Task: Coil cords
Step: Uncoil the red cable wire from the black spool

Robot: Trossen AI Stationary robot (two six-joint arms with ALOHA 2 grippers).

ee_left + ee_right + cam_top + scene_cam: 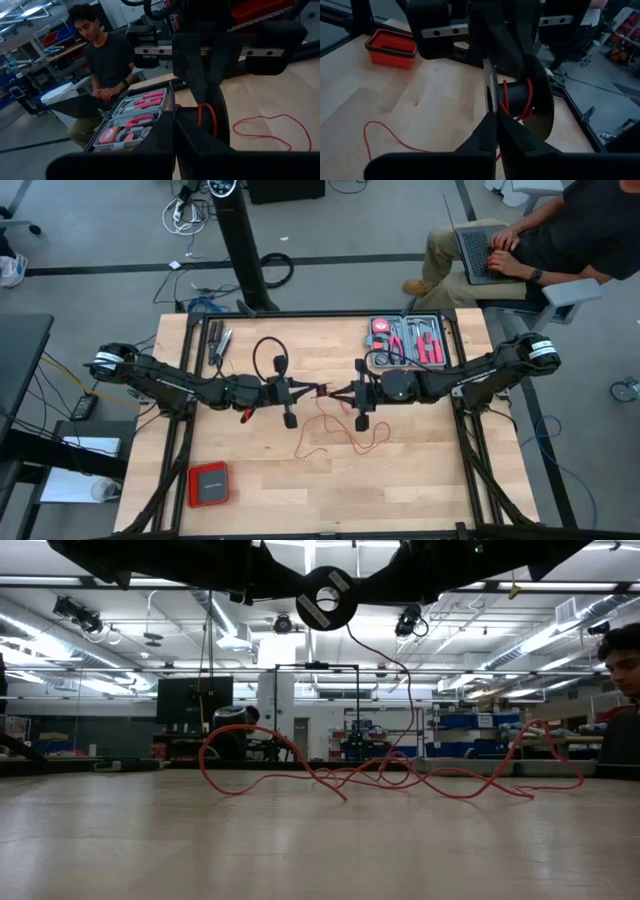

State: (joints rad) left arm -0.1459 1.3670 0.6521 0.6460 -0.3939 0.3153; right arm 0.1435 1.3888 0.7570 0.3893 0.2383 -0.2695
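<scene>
Red cord [340, 435] sprawls loose on the tabletop [420, 480], one strand rising to a spool [327, 598] between both level arms; left pincer [300, 391] and right pincer [338, 394] closed tight, facing.

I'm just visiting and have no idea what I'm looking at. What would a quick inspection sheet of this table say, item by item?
Surface: wooden table, pale and level.
Job's things: thin red cord lies in loose loops mid-table, with one strand rising to a black spool held above; a few turns are already wound on it.
Clutter: grey tool tray at the far right edge; flat red box near the front left; small tools at the far left edge.
Grippers: left gripper and right gripper meet at the table's centre, fingers shut, at the spool.
Cables: black cable loop behind the left gripper.
Surroundings: a seated person types on a laptop beyond the far right corner.
</scene>
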